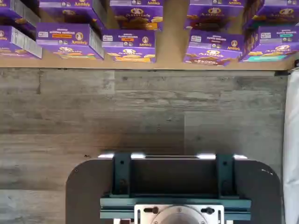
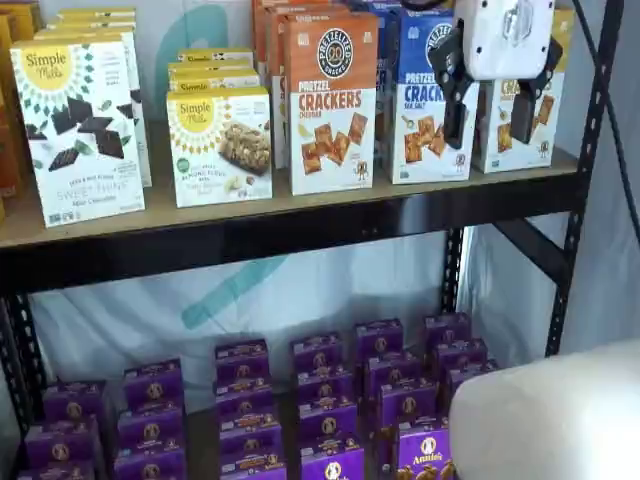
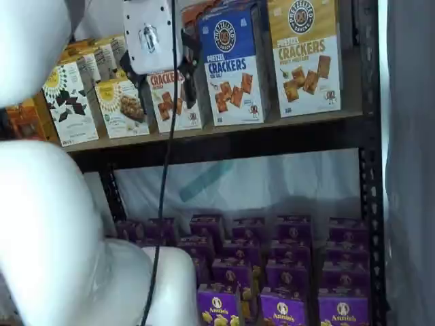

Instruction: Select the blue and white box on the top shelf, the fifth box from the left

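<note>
- The blue and white box (image 3: pixel 233 64) is a tall carton standing upright on the top shelf (image 2: pixel 300 215), blue above and white below, printed with square crackers. Its long axis runs vertically.
- In both shelf views it stands between an orange cracker carton (image 2: pixel 332 100) and a yellow-topped carton (image 3: pixel 304 54); the yellow-topped one sits nearest the black upright (image 3: pixel 370 102).
- The gripper (image 2: pixel 490 105) hangs in front of this row, a white body with two black fingers (image 2: pixel 453 95) pointing downward.
- A plain gap shows between the two fingers, and nothing is held in it.
- In one shelf view the fingers overlap the box's right edge and the carton beside it; in the other the gripper (image 3: pixel 158 85) appears over the orange carton. Judging from both, it floats clear of the shelf front, roughly level with the box and not touching it.
- The coming move likely calls for moving up and sideways to get above the box, with the fingers straddling the box's narrow width.
- Below, purple boxes (image 2: pixel 330 390) fill the lower level; the wrist view shows more of them and a grey plank floor (image 1: pixel 140 112).
</note>
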`<move>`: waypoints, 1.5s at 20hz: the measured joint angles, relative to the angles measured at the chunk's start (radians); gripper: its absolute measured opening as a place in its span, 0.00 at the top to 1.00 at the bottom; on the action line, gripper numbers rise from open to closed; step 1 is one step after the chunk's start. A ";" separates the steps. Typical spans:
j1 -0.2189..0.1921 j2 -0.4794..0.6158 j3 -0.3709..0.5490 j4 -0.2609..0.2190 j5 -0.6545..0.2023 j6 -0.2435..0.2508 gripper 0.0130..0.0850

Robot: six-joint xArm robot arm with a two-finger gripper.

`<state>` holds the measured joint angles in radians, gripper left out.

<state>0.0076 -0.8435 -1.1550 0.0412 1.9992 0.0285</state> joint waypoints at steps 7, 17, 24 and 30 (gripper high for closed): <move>-0.005 -0.009 0.012 0.003 -0.024 -0.005 0.00; -0.002 0.067 -0.022 -0.029 -0.146 -0.012 0.00; 0.000 0.195 -0.141 -0.060 -0.204 -0.018 0.00; -0.012 0.267 -0.214 -0.051 -0.241 -0.027 0.00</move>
<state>-0.0049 -0.5767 -1.3690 -0.0103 1.7587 0.0016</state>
